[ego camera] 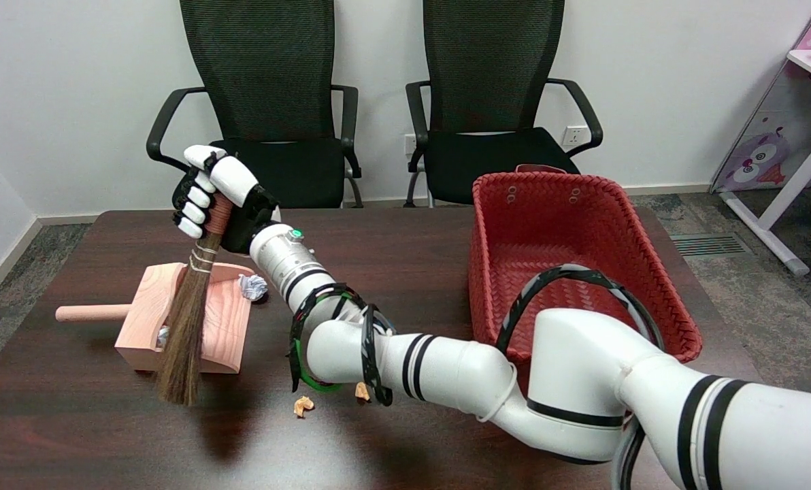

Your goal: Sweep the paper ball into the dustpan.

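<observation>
There is one view only, from above the near edge of the dark table (412,272), angled down and across it toward two black chairs (269,102) against the far wall. It sits close; the right arm (514,381) fills the lower right.

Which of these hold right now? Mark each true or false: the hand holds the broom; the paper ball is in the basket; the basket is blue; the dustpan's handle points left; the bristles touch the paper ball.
1. The right hand holds the broom. True.
2. The paper ball is in the basket. False: it lies on the table at the dustpan's right edge.
3. The basket is blue. False: red.
4. The dustpan's handle points left in the picture. True.
5. The bristles touch the paper ball. False: they hang apart from it, in front of the dustpan.
</observation>
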### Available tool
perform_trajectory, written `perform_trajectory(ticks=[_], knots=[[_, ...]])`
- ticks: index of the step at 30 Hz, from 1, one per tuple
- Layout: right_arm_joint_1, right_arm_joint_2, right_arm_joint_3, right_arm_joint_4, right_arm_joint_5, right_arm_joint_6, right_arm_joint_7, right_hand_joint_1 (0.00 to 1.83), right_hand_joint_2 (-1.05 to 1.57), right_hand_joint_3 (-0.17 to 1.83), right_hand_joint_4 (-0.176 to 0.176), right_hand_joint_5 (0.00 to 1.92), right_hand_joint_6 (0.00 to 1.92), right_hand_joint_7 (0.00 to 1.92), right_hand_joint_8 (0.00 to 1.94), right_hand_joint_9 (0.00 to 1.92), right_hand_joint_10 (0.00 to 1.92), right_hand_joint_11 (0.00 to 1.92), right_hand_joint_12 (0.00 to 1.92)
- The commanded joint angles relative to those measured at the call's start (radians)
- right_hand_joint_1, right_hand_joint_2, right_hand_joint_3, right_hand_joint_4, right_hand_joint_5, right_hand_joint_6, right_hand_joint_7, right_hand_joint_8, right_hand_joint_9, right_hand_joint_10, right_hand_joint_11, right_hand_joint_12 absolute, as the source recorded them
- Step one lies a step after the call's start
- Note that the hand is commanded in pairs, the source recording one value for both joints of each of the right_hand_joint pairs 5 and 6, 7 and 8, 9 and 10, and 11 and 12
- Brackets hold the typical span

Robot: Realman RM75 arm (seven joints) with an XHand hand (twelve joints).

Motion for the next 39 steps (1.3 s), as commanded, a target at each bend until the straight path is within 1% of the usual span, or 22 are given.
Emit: perform_trajectory(ticks=[1, 4, 7, 11, 16, 19, 21, 25, 28, 30, 34, 39], knots=[[-0.018, 0.108, -0.004, -0.158, -0.017, 0.077, 0.064, 0.81, 1.25, 1.23, 0.020, 1.92, 1.92, 1.92, 1.92, 1.92, 1.92, 1.92, 1.92], [-0.011, 0.129, -0.004, -0.147, -0.073, 0.119, 0.002, 0.81, 1.27, 1.17, 0.020, 1.92, 1.92, 1.92, 1.92, 1.92, 1.92, 1.92, 1.92], [0.000, 0.150, 0.004, -0.126, -0.094, 0.127, -0.054, 0.80, 1.28, 1.16, 0.021, 1.92, 1.92, 1.92, 1.92, 1.92, 1.92, 1.92, 1.92], [0.013, 0.187, 0.002, -0.120, -0.096, 0.123, -0.129, 0.80, 1.29, 1.24, 0.024, 1.92, 1.92, 1.92, 1.92, 1.92, 1.92, 1.92, 1.92], [0.029, 0.213, -0.004, -0.118, -0.098, 0.122, -0.294, 0.80, 1.31, 1.32, 0.027, 1.92, 1.92, 1.92, 1.92, 1.92, 1.92, 1.92, 1.92], [0.042, 0.205, 0.005, -0.102, -0.097, 0.130, -0.415, 0.81, 1.31, 1.35, 0.028, 1.92, 1.92, 1.92, 1.92, 1.92, 1.92, 1.92, 1.92], [0.055, 0.192, 0.005, -0.078, -0.096, 0.136, -0.466, 0.81, 1.30, 1.37, 0.029, 1.92, 1.92, 1.92, 1.92, 1.92, 1.92, 1.92, 1.92], [0.082, 0.152, -0.004, -0.006, -0.097, 0.175, -0.507, 0.81, 1.27, 1.42, 0.028, 1.92, 1.92, 1.92, 1.92, 1.92, 1.92, 1.92, 1.92], [0.097, 0.127, -0.005, 0.040, -0.098, 0.237, -0.528, 0.81, 1.26, 1.44, 0.028, 1.92, 1.92, 1.92, 1.92, 1.92, 1.92, 1.92, 1.92], [0.103, 0.129, -0.005, 0.037, -0.098, 0.281, -0.560, 0.81, 1.26, 1.46, 0.027, 1.92, 1.92, 1.92, 1.92, 1.92, 1.92, 1.92, 1.92], [0.109, 0.150, -0.005, -0.004, -0.099, 0.308, -0.586, 0.81, 1.25, 1.47, 0.027, 1.92, 1.92, 1.92, 1.92, 1.92, 1.92, 1.92, 1.92], [0.112, 0.159, -0.007, -0.028, -0.102, 0.353, -0.692, 0.81, 1.24, 1.47, 0.028, 1.92, 1.92, 1.92, 1.92, 1.92, 1.92, 1.92, 1.92]])
